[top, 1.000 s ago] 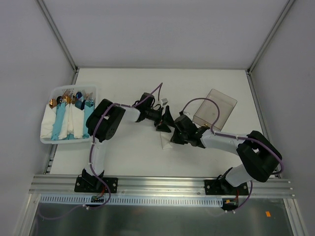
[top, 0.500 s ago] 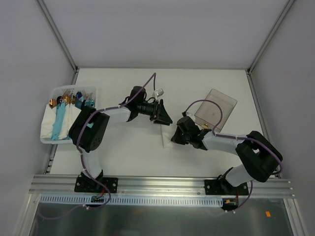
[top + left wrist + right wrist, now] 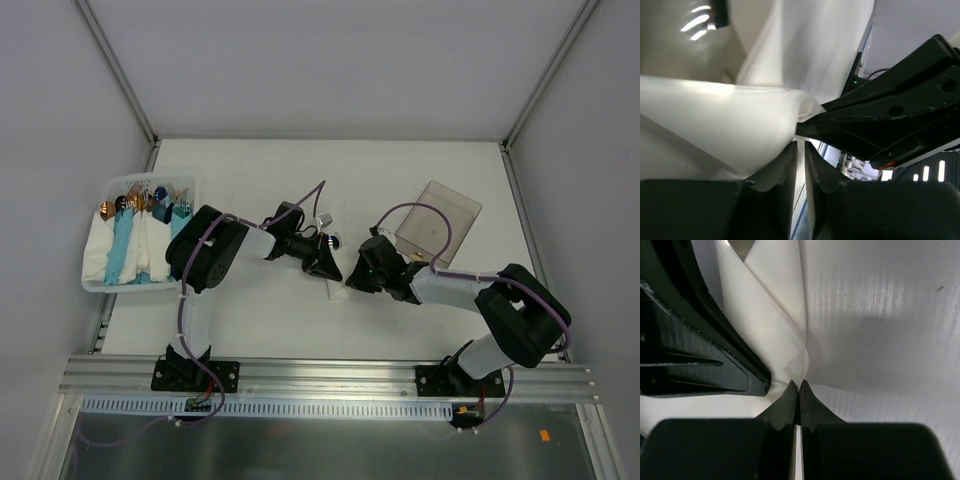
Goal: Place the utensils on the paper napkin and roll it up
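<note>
The paper napkin [image 3: 337, 291] lies mid-table as a small white folded sheet between both grippers. My right gripper [image 3: 352, 279] is shut, pinching a folded corner of the napkin [image 3: 799, 367] at its tips [image 3: 798, 385]. My left gripper [image 3: 327, 264] faces it from the left. Its jaws [image 3: 800, 149] stand a narrow slit apart, with the napkin's fold [image 3: 725, 120] bulging against the outer side of one finger. Whether paper is caught at the tips does not show. A shiny brownish utensil [image 3: 687, 42] glints above that fold. In the top view the basket's utensils are visible.
A white basket [image 3: 98, 283] at the left edge holds white and light-blue rolled bundles [image 3: 135, 245] with cutlery heads. A clear plastic container [image 3: 437, 222] lies at the right, behind the right arm. Walls close the table's back and sides; a metal rail [image 3: 320, 378] runs along the front.
The left gripper has come forward and down to the napkin, and its jaws have narrowed from wide open to a slit. The right gripper has stayed at the napkin's corner.
</note>
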Available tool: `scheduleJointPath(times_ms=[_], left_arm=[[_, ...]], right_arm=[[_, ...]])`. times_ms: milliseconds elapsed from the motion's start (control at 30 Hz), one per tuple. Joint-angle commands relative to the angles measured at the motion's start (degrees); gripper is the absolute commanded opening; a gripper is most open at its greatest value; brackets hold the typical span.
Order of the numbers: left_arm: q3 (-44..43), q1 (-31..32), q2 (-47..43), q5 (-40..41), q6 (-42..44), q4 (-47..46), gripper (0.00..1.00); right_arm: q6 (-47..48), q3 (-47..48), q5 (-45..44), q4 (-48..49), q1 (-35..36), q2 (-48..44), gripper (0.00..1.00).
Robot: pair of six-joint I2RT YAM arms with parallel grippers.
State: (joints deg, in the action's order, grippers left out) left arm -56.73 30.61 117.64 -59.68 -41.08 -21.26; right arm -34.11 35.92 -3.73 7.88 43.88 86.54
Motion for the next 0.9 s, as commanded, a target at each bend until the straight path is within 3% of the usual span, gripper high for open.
scheduleJointPath(times_ms=[0, 233, 467, 633, 767, 867], left_arm=[[-1.1, -0.9, 3.5, 2.2, 5.9, 4.4, 0.12], [-2.0, -2.7, 5.5, 6.8, 12.9, 13.0, 0.00], [-2.6, -3.0, 5.1, 11.0, 16.6, 18.9, 0.00], [-4.4, -2.9, 5.5, 12.5, 18.0, 21.3, 0.00], [-5.1, -2.7, 5.3, 13.8, 19.8, 24.5, 0.00], [-5.0, -2.4, 5.1, 14.0, 20.2, 24.8, 0.00]], right_arm=[[0.0, -2.0, -1.2, -4.2, -0.8, 2.1, 0.00], [0.4, -3.2, 0.9, -3.9, -3.7, 0.6, 0.00], [1.1, -6.2, 3.1, -3.9, -8.4, -2.6, 0.06], [4.8, -6.4, 4.1, -9.7, -11.1, -13.4, 0.24], [7.6, -3.8, 2.2, -14.4, -11.4, -21.4, 0.27], [8.7, -0.9, 6.1, -14.0, -11.4, -24.0, 0.26]])
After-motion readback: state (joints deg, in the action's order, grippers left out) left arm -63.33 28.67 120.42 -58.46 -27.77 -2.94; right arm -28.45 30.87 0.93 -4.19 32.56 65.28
